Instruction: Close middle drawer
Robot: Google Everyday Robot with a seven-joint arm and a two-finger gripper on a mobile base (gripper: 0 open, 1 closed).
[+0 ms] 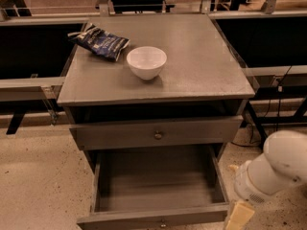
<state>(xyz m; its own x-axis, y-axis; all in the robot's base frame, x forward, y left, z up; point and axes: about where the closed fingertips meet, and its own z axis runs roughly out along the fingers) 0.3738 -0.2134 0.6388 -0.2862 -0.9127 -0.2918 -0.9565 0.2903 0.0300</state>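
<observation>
The middle drawer [153, 188] is pulled far out of the grey cabinet, its deep plain box empty. Its front edge [153, 218] lies near the bottom of the view, and its small knob [163, 223] just shows there. My gripper [240, 216] is at the bottom right, just outside the drawer's right front corner and low beside it. The white arm [278, 169] rises behind it to the right. Above the open drawer, another drawer front with a round knob [158, 135] stands slightly out.
On the cabinet top [206, 56] are a white bowl [146, 61] and a dark blue snack bag [100, 41]. Dark benches with metal rails [29, 83] flank the cabinet. Cables [283, 85] hang at the right. The floor [38, 176] is speckled beige.
</observation>
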